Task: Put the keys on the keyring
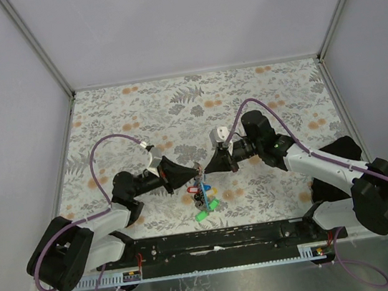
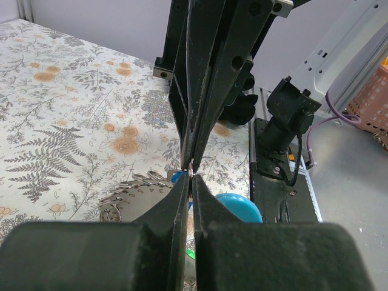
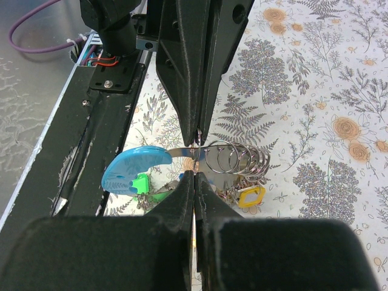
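My two grippers meet tip to tip over the middle of the flowered table. The left gripper [image 1: 194, 168] [image 2: 191, 179] and the right gripper [image 1: 209, 170] [image 3: 195, 174] are both shut on one thin silvery ring of the keyring [image 3: 198, 151] [image 2: 190, 170]. Below them hangs the bunch: the light-blue curved strap [image 3: 130, 170] [image 2: 239, 206], a grey numbered tag [image 2: 130, 203] and several silvery rings [image 3: 236, 159]. The keys [image 1: 202, 191] lie in the bunch under the tips, among them a green cap [image 3: 142, 182] and a yellow cap [image 3: 251, 195]. My fingers hide where the keys join the ring.
A black rail [image 1: 214, 240] with both arm bases runs along the near edge. White walls [image 1: 37, 59] close in the table on three sides. Purple cables [image 1: 100, 148] arch over both arms. A pink basket [image 2: 370, 103] stands off the table.
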